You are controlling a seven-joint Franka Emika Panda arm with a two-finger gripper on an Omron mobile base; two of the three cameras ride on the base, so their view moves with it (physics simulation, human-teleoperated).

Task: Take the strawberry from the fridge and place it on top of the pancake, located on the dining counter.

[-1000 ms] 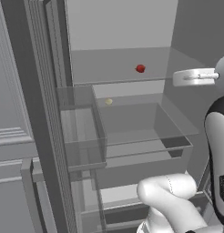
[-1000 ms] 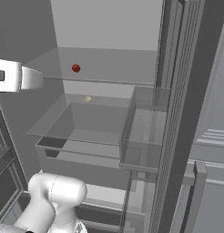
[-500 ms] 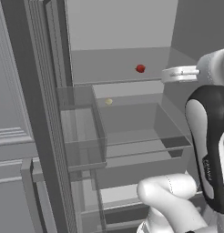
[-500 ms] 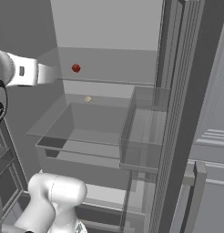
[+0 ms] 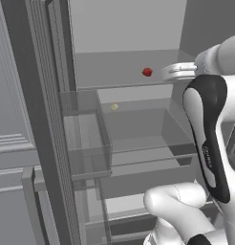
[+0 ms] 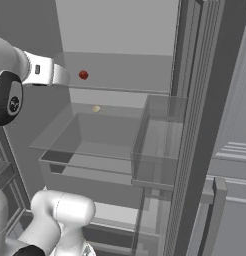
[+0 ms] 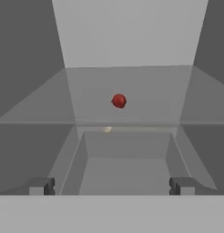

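Note:
The fridge (image 5: 124,28) stands open, its pale inside ahead of me. A tiny red strawberry (image 5: 147,72) lies toward the front of the upper glass shelf (image 5: 129,86). My gripper (image 5: 164,72) hovers at shelf height just right of the fruit and nearer than it, not touching. From the other side the gripper (image 6: 66,77) shows left of the strawberry (image 6: 83,75). In the hand view the strawberry (image 7: 119,100) sits ahead, centred between the spread fingertips (image 7: 41,185), and the gripper (image 7: 111,186) is open and holds nothing. The pancake and the dining counter are out of view.
A small pale yellowish item (image 5: 114,107) lies on the shelf below, over a clear drawer (image 5: 138,139). A clear door bin (image 5: 86,134) juts out on the open door; from the right it shows as a bin (image 6: 155,145) beside the door's edge (image 6: 195,125).
The arm has swung the hand inward toward the strawberry, closing most of the sideways gap. The jaws stayed open. The strawberry has not moved.

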